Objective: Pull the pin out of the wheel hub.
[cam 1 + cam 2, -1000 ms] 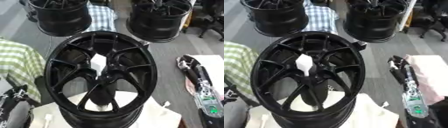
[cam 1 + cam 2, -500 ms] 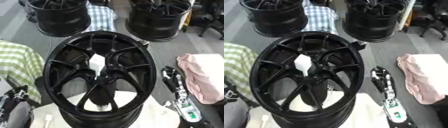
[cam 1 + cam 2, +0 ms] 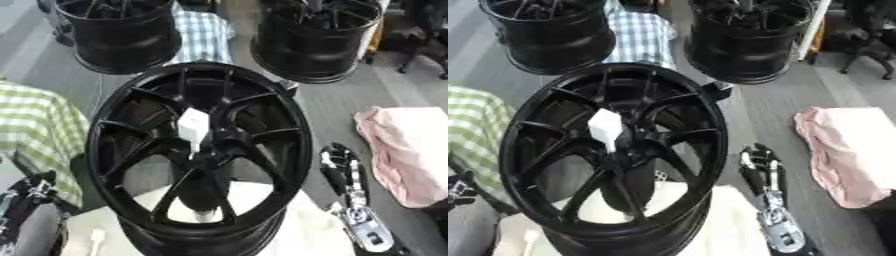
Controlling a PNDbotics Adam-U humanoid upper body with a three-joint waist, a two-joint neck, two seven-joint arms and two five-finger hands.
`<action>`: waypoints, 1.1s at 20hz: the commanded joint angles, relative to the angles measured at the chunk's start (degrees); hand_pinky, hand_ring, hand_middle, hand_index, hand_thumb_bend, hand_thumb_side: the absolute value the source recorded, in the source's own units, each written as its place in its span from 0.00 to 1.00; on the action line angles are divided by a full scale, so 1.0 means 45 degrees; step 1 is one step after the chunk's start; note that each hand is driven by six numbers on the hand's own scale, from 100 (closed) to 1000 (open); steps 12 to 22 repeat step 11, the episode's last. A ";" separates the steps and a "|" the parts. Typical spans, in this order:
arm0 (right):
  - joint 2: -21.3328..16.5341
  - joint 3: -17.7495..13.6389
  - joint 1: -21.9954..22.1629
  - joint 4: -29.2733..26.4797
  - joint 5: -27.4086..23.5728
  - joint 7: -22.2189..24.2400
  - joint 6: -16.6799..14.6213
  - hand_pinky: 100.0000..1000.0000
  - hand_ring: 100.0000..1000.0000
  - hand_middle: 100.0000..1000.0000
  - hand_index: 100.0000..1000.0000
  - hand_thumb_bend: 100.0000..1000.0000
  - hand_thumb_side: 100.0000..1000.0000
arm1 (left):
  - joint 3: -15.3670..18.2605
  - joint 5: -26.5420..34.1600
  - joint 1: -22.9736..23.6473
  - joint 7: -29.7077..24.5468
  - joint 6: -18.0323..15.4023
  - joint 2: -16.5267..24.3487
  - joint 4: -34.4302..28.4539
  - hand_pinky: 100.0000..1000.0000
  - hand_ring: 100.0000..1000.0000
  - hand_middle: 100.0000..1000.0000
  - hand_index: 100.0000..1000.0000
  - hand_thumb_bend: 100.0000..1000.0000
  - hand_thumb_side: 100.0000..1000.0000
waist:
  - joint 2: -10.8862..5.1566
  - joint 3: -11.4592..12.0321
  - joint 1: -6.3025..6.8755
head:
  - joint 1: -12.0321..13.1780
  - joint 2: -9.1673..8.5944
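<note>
The wheel (image 3: 199, 155) took up most of the view, with the white pin (image 3: 192, 126) standing in its hub, up and left of the right hand (image 3: 343, 172). That hand was apart from it, fingers relaxed, holding nothing. Left hand (image 3: 31, 192) sat low, couldn't tell its fingers. My worry: reaching between spokes, fingers could snag one and knock the pin crooked.

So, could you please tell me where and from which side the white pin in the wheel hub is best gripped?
Probably by its broad white head, which stands proud of the black wheel hub while its narrow end sits in the centre. Coming from above looks best, as the spokes crowd its base. The right hand is nearest.
</note>
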 commanded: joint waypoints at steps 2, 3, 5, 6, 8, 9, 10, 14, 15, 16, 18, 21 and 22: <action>-0.0046 0.0042 -0.0045 -0.0226 0.0124 -0.0098 0.0025 0.72 0.71 0.66 0.81 0.03 0.55 | 0.0012 0.0041 -0.0151 -0.0011 -0.0057 0.0241 -0.0171 0.66 0.61 0.59 0.75 0.28 0.56 | -0.0061 -0.0047 0.0029 | 0.0035 -0.0026; -0.0051 0.0049 -0.0008 -0.0274 0.0112 -0.0089 0.0024 0.72 0.71 0.66 0.81 0.03 0.55 | 0.0014 0.0040 -0.0149 -0.0011 -0.0059 0.0243 -0.0173 0.66 0.61 0.59 0.75 0.28 0.56 | -0.0061 -0.0059 0.0029 | 0.0042 -0.0026; -0.0084 0.0057 0.0091 -0.0400 0.0092 -0.0056 0.0030 0.72 0.71 0.66 0.82 0.03 0.55 | 0.0018 0.0044 -0.0146 -0.0007 -0.0058 0.0245 -0.0182 0.66 0.61 0.59 0.75 0.28 0.56 | -0.0060 -0.0065 0.0033 | 0.0032 -0.0026; -0.0091 0.0058 0.0129 -0.0464 0.0083 -0.0044 0.0034 0.72 0.71 0.66 0.82 0.03 0.55 | 0.0020 0.0043 -0.0143 -0.0007 -0.0058 0.0251 -0.0183 0.66 0.61 0.59 0.75 0.28 0.56 | -0.0060 -0.0071 0.0035 | 0.0035 -0.0026; -0.0094 0.0045 0.0190 -0.0568 0.0065 -0.0040 0.0046 0.72 0.71 0.66 0.82 0.02 0.55 | 0.0024 0.0042 -0.0139 -0.0006 -0.0059 0.0259 -0.0183 0.66 0.61 0.59 0.75 0.28 0.56 | -0.0063 -0.0080 0.0039 | 0.0023 -0.0026; -0.0093 0.0040 0.0210 -0.0604 0.0054 -0.0042 0.0053 0.72 0.71 0.66 0.82 0.02 0.55 | 0.0025 0.0042 -0.0138 -0.0007 -0.0061 0.0263 -0.0184 0.66 0.61 0.59 0.75 0.28 0.56 | -0.0065 -0.0084 0.0041 | 0.0021 -0.0026; -0.0085 0.0043 0.0212 -0.0624 0.0054 -0.0039 0.0054 0.72 0.71 0.66 0.81 0.02 0.55 | 0.0028 0.0043 -0.0138 -0.0006 -0.0062 0.0268 -0.0183 0.66 0.61 0.59 0.75 0.28 0.56 | -0.0067 -0.0095 0.0044 | 0.0025 -0.0026; -0.0077 0.0045 0.0214 -0.0625 0.0067 -0.0033 0.0054 0.72 0.71 0.66 0.81 0.02 0.55 | 0.0031 0.0047 -0.0139 -0.0003 -0.0061 0.0269 -0.0178 0.66 0.61 0.59 0.75 0.28 0.56 | -0.0069 -0.0098 0.0046 | 0.0020 -0.0026; -0.0077 0.0045 0.0214 -0.0625 0.0067 -0.0033 0.0054 0.72 0.71 0.66 0.81 0.02 0.55 | 0.0031 0.0047 -0.0139 -0.0003 -0.0061 0.0269 -0.0178 0.66 0.61 0.59 0.75 0.28 0.56 | -0.0069 -0.0098 0.0046 | 0.0020 -0.0026; -0.0077 0.0045 0.0214 -0.0625 0.0067 -0.0033 0.0054 0.72 0.71 0.66 0.81 0.02 0.55 | 0.0031 0.0047 -0.0139 -0.0003 -0.0061 0.0269 -0.0178 0.66 0.61 0.59 0.75 0.28 0.56 | -0.0069 -0.0098 0.0046 | 0.0020 -0.0026; -0.0077 0.0045 0.0214 -0.0625 0.0067 -0.0033 0.0054 0.72 0.71 0.66 0.81 0.02 0.55 | 0.0031 0.0047 -0.0139 -0.0003 -0.0061 0.0269 -0.0178 0.66 0.61 0.59 0.75 0.28 0.56 | -0.0069 -0.0098 0.0046 | 0.0020 -0.0026; -0.0077 0.0045 0.0214 -0.0625 0.0067 -0.0033 0.0054 0.72 0.71 0.66 0.81 0.02 0.55 | 0.0031 0.0047 -0.0139 -0.0003 -0.0061 0.0269 -0.0178 0.66 0.61 0.59 0.75 0.28 0.56 | -0.0069 -0.0098 0.0046 | 0.0020 -0.0026; -0.0077 0.0045 0.0214 -0.0625 0.0067 -0.0033 0.0054 0.72 0.71 0.66 0.81 0.02 0.55 | 0.0031 0.0047 -0.0139 -0.0003 -0.0061 0.0269 -0.0178 0.66 0.61 0.59 0.75 0.28 0.56 | -0.0069 -0.0098 0.0046 | 0.0020 -0.0026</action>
